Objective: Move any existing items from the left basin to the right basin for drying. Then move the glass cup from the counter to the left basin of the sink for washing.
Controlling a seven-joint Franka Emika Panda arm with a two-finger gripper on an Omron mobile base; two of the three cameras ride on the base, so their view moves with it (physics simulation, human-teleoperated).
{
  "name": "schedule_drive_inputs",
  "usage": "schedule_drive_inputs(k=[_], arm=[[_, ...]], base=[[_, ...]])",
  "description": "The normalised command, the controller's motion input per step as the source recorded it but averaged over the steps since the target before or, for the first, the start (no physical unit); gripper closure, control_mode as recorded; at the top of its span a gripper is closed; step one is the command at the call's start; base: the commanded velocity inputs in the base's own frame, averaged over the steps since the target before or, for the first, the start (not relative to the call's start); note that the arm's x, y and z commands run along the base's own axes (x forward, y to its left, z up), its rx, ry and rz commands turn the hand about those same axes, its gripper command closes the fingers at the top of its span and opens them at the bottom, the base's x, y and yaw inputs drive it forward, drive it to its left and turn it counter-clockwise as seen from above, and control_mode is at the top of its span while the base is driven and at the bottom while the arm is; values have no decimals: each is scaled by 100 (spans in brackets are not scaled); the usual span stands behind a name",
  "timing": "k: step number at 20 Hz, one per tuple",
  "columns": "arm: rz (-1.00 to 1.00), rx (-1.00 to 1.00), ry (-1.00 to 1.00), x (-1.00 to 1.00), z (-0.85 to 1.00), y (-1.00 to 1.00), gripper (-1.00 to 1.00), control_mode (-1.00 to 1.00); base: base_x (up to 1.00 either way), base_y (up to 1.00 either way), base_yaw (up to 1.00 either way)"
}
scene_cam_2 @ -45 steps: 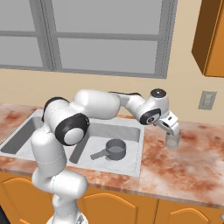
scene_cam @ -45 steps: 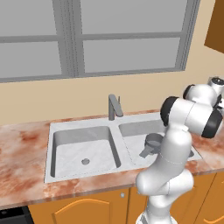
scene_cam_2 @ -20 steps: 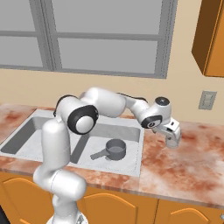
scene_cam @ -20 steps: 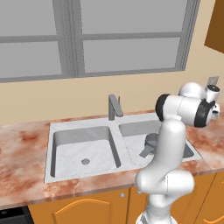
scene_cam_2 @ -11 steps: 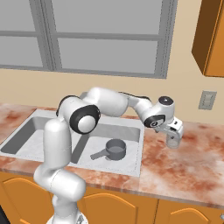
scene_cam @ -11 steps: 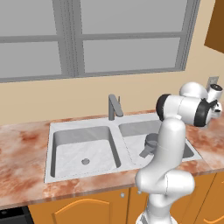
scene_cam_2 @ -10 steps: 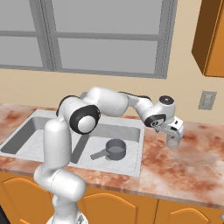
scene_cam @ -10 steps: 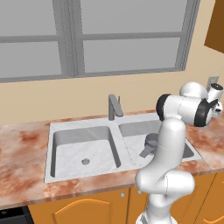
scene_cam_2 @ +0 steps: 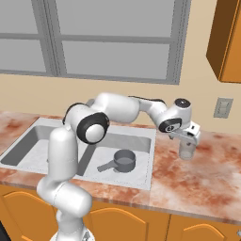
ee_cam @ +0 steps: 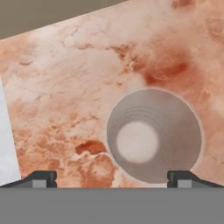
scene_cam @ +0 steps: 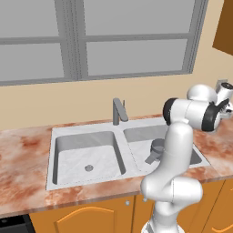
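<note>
The glass cup is standing upright on the bench, just right of the sink. The gripper is hovering directly above it, jaws spread wide, holding nothing. The pot is sitting in the right basin, well apart from the cup.

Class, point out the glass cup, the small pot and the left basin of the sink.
glass cup (ee_cam: 154, 135), hand view, inside wall
pot (scene_cam_2: 124, 161), right base view, inside of its bowl
left basin (scene_cam: 79, 157), left base view, bare floor
</note>
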Motion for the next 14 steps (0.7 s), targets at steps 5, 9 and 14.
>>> schedule_drive_inputs(k=[5,9,14], arm=[[8,0,11,26,-10,0,-100,-100],[9,0,11,11,-15,-5,-100,-100],[9,0,8,2,-20,-14,-100,-100]], base=[[0,0,0],[0,0,0],[0,0,0]])
